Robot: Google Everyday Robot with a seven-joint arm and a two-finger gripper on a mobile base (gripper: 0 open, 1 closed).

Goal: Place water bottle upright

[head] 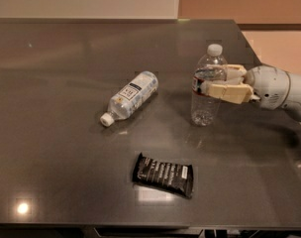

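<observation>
The water bottle (206, 103) is a clear ribbed bottle with a white cap and a narrow red-and-blue band. It stands upright on the dark table (56, 148), right of centre. My gripper (216, 82) reaches in from the right at the height of the bottle's middle. One tan finger (228, 91) lies across the front of the bottle, and another shows behind it. The white arm (276, 88) extends off the right edge.
A smoother bottle with a large white label (129, 97) lies on its side left of the water bottle, cap toward the front left. A black snack bar wrapper (163, 174) lies near the front edge. The table's right edge (269, 73) runs close behind the arm.
</observation>
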